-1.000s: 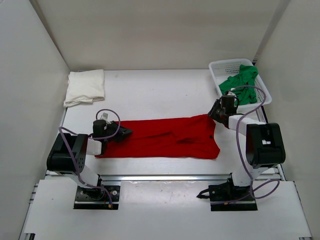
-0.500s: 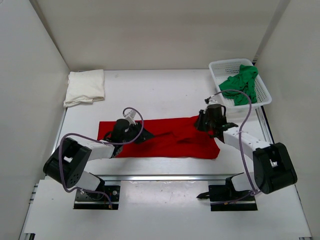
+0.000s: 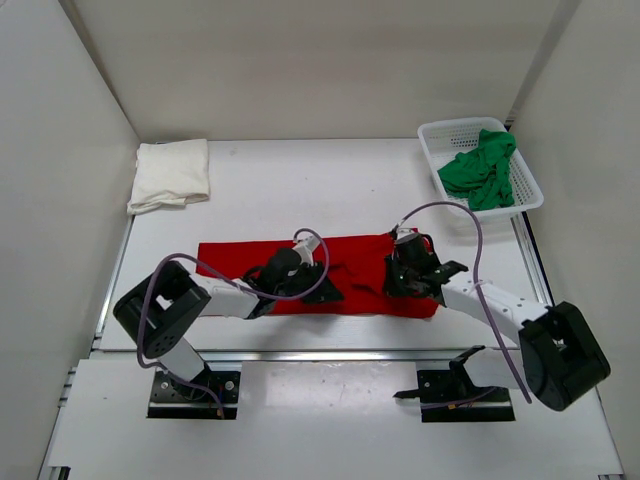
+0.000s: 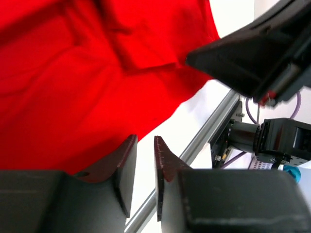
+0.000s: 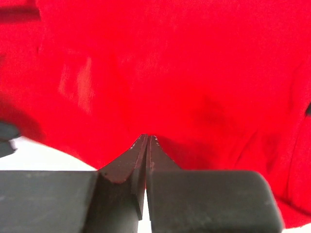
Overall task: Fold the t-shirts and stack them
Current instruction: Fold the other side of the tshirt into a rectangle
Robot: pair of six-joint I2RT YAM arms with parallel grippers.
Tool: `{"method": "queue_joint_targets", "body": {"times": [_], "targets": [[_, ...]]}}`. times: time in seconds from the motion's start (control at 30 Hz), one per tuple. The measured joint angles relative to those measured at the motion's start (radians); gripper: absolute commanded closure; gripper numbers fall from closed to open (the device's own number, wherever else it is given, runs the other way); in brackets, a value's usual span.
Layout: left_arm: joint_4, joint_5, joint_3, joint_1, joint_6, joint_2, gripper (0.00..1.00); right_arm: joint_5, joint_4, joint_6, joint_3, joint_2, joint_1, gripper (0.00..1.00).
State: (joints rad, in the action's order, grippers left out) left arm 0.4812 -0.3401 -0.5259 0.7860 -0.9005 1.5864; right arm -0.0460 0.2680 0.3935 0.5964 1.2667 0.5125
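The red shirt lies in a long strip on the counter, soft, matte and shallowly creased. At its near hem the left claw stands narrow, with bare counter showing between its tips. The right claw is pinched tight against the cloth; I cannot tell if it has a fold. I'd have both catch the hem evenly and carry it across together. Beyond the red shirt's far left corner sits the cream shirt, folded plump. Beyond its far right corner the green shirt is bunched in a mesh basket.
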Motion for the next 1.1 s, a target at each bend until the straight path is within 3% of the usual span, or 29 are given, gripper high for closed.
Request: {"method": "queue_joint_targets", "body": {"times": [0.23,0.53,0.73,0.8,0.87,1.1], "targets": [[0.050,0.053,-0.065,0.043,-0.068,0.093,0.60,-0.003,0.056,0.029,-0.070,-0.079,0.013,0.96],[0.098,0.147,-0.100,0.049,-0.156,0.156,0.48,-0.025,0.023,0.032,-0.079,-0.165,-0.072,0.96],[0.066,0.176,-0.222,0.051,-0.161,0.236,0.54,-0.069,-0.054,0.037,-0.086,-0.139,-0.133,0.97],[0.067,0.176,-0.226,0.049,-0.172,0.254,0.66,-0.076,-0.067,0.040,-0.088,-0.127,-0.135,0.97],[0.065,0.175,-0.227,0.047,-0.178,0.276,0.72,-0.083,-0.085,0.044,-0.092,-0.116,-0.136,0.96],[0.072,0.170,-0.221,0.043,-0.189,0.285,0.56,-0.099,-0.142,0.050,-0.128,-0.077,-0.163,0.96]]}}
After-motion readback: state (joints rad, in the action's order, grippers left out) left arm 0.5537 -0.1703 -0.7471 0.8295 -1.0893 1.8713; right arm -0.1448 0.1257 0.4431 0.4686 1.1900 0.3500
